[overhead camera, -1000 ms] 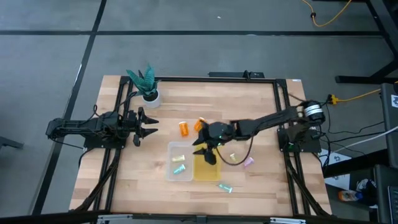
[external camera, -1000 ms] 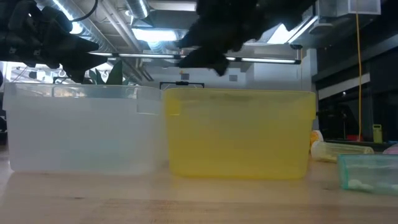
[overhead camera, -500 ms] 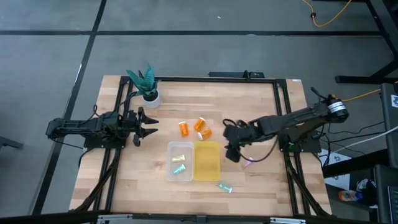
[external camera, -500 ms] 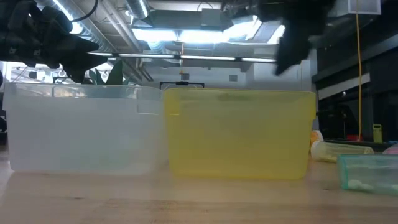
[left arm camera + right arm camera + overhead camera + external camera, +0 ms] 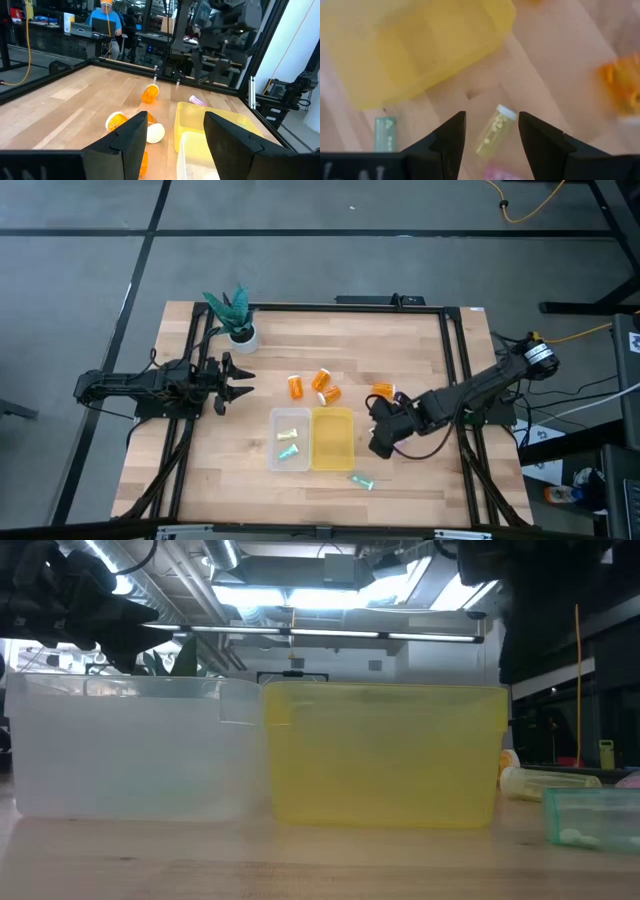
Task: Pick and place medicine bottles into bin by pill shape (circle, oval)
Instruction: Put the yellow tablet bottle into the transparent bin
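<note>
- My right gripper (image 5: 489,142): fingers apart, nothing held, just beside yellow bin (image 5: 333,438).
- Yellow-green vial (image 5: 493,131): lying between my fingers, on table (image 5: 420,350).
- My left gripper (image 5: 238,381): fingers apart, well away, waiting.

Yellow bin (image 5: 333,438) glowing beside the clear bin (image 5: 288,438); orange bottles (image 5: 325,386) (white caps) on pale wood table (image 5: 420,340); a yellow-green vial (image 5: 494,131), a teal vial (image 5: 362,481), dark arms throughout.

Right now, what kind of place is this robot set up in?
Probably a robotics lab or workshop: exposed ceiling ducts and strip lights, a person at a computer desk beyond the table, and metal equipment frames nearby.
</note>
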`<state>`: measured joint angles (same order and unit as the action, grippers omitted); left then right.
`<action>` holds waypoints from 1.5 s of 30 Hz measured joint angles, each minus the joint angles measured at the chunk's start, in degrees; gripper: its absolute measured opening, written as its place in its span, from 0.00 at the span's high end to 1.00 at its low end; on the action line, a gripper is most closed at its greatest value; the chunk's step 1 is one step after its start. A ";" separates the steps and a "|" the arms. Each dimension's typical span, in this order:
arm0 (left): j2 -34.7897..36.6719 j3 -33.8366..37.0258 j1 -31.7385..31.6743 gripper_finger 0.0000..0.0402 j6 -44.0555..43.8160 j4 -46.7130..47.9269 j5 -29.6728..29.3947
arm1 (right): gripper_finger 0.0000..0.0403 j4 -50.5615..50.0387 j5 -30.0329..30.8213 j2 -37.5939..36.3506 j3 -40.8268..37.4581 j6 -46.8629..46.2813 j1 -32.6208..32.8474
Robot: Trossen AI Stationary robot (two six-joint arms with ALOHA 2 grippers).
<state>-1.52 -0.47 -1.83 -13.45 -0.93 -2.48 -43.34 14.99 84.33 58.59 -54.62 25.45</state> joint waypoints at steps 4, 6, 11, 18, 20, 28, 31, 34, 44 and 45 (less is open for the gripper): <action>-0.02 0.00 0.01 0.53 0.03 0.00 0.00 | 0.54 1.96 0.00 0.00 -4.74 -8.99 0.65; -0.02 0.00 0.01 0.53 0.07 0.00 0.00 | 0.54 3.61 -0.10 0.01 -7.37 -12.61 0.70; 0.01 0.00 0.00 0.53 0.09 0.02 0.00 | 0.54 12.24 -1.29 0.04 -12.89 -13.53 0.68; -0.02 0.00 0.01 0.53 0.11 0.02 -0.01 | 0.54 19.35 -3.09 0.47 -15.78 -12.49 0.68; 0.01 0.00 -0.01 0.53 0.13 0.02 -0.02 | 0.54 18.54 -3.26 1.36 -15.80 -12.31 0.68; 0.01 0.00 0.00 0.53 0.55 0.02 -0.02 | 0.54 18.86 -4.14 7.06 -15.77 -9.41 0.13; 0.00 0.00 -0.01 0.53 0.55 0.02 -0.02 | 0.54 18.78 -4.12 8.08 -15.55 -9.40 -0.47; -0.01 0.00 -0.02 0.53 0.55 0.02 -0.02 | 0.54 18.74 -3.86 8.24 -15.56 -9.36 -1.10; 0.01 0.00 -0.01 0.53 0.57 0.02 -0.02 | 0.77 17.34 -2.96 8.35 -15.24 -8.21 -2.45; 0.00 0.00 -0.01 0.53 0.57 0.02 -0.02 | 0.79 16.75 -2.62 8.26 -14.79 -8.19 -2.79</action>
<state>-1.53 -0.47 -1.84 -12.88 -0.91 -2.50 -26.59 12.36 92.59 43.80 -62.81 22.67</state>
